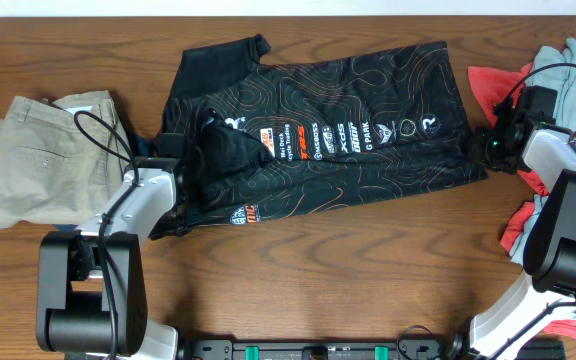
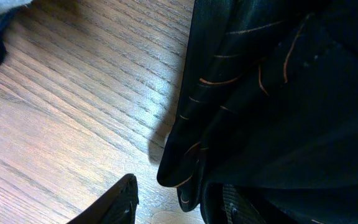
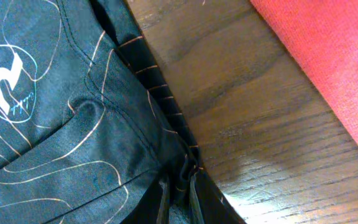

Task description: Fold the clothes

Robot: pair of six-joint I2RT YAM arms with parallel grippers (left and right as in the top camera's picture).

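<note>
jersey (image 1: 368,110) looks thin, limp and slippery, lying sideways across the middle of the table (image 1: 318,280). right gripper (image 3: 179,199) is pinched nearly closed on its hem corner, likely the firmest hold. left gripper (image 2: 176,208) sits under bunched fabric at the other end, its grip unclear.

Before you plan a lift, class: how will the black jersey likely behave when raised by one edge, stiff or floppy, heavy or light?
Probably floppy: the jersey bunches into soft folds in the overhead view. Likely light: its thin fabric puckers where the right tool pinches the hem. It would probably sag.
</note>
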